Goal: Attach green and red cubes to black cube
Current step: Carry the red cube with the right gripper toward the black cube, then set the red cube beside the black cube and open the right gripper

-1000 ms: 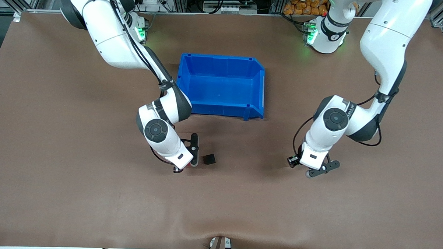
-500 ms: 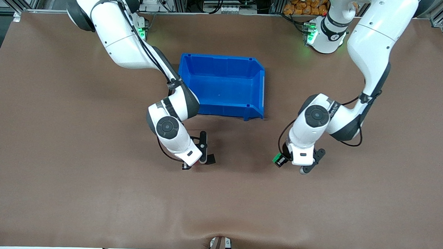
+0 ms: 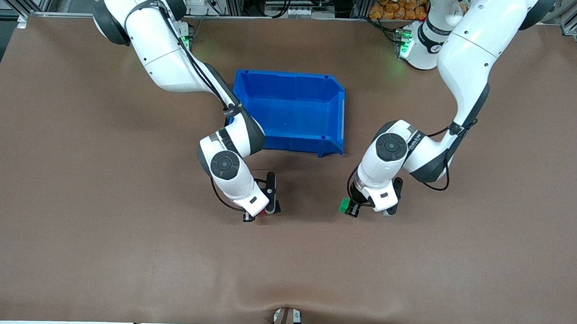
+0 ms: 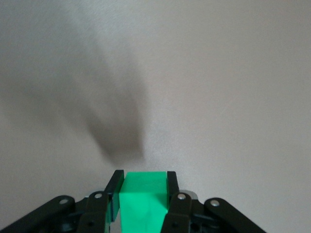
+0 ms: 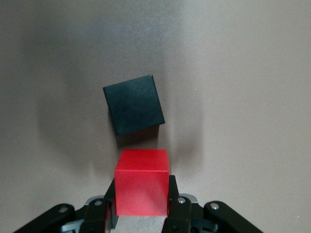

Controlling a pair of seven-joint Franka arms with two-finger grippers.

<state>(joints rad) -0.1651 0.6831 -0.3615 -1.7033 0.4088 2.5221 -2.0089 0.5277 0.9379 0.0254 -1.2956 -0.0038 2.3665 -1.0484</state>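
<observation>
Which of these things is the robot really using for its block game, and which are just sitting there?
In use:
- red cube, held in the right gripper
- green cube, held in the left gripper
- black cube, on the table

Just sitting there:
- blue bin

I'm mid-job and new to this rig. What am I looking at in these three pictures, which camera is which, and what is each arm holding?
Two white robot arms work at a brown table. The wide picture comes from a high camera facing them; the other two come from cameras on each wrist. The right gripper is shut on a small matte red cube, just short of the small matte black cube lying on the table. The left gripper is shut on a small matte green cube, over bare table toward the left arm's end. An open blue plastic bin sits farther from the front camera than the black cube.
</observation>
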